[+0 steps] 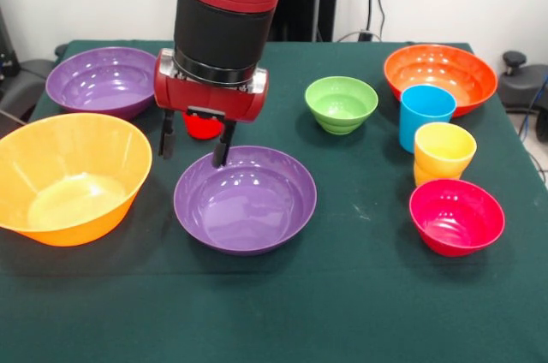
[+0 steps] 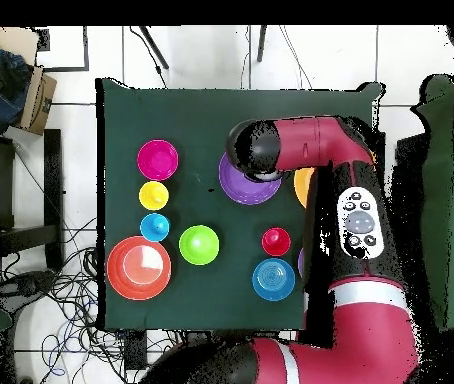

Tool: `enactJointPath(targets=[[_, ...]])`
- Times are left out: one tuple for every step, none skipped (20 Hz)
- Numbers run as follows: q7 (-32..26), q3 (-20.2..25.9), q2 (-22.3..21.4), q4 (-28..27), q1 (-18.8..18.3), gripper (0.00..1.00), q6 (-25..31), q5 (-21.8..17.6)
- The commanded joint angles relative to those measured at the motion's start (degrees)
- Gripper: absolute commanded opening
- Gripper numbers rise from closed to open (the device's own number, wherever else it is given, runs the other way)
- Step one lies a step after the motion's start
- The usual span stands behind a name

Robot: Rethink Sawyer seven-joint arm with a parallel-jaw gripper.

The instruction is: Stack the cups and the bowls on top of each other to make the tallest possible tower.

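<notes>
Your gripper (image 1: 194, 145) hung spread and empty over the far rim of the glossy purple plastic bowl (image 1: 245, 199) mid-bench. A small red plastic cup (image 1: 203, 126) sat right behind it, and nothing was stacked yet except the yellow plastic cups (image 1: 443, 154).

Dark green table (image 1: 360, 294), bowls (image 1: 245, 198) and cups (image 1: 425, 115) resting apart across it
</notes>
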Motion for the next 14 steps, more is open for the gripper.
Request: enactJointPath(targets=[[3.1, -0.6, 0.8, 5.6, 2.0, 1.0, -1.8, -0.5], [3.4, -0.9, 0.8, 5.7, 2.3, 1.0, -1.9, -0.5], [3.7, -1.1, 0.9, 5.7, 2.5, 1.0, -2.0, -0.6], [4.1, -1.4, 1.0, 5.6, 2.9, 1.0, -2.3, -0.7], [4.5, -1.8, 1.1, 5.5, 3.2, 1.0, -2.5, -0.8], [4.9, -2.0, 1.2, 5.7, 3.3, 1.0, -3.1, -0.9], [5.3, -2.2, 1.3, 5.9, 3.5, 1.0, -3.7, -0.9], [5.7, -2.3, 1.5, 6.1, 3.6, 1.0, -4.2, -0.7], [6.1, -2.3, 1.6, 6.6, 3.5, 1.0, -4.9, -0.4], [6.2, -2.3, 1.7, 6.8, 3.5, 1.0, -5.4, -0.1], [6.3, -2.3, 1.9, 7.1, 3.5, 1.0, -5.7, 0.3], [6.4, -2.3, 1.9, 7.4, 3.6, 1.0, -5.9, 0.6], [6.6, -2.4, 2.0, 7.5, 3.7, 1.0, -6.1, 0.9], [6.7, -2.5, 2.0, 7.6, 3.9, 1.0, -6.1, 1.3]])
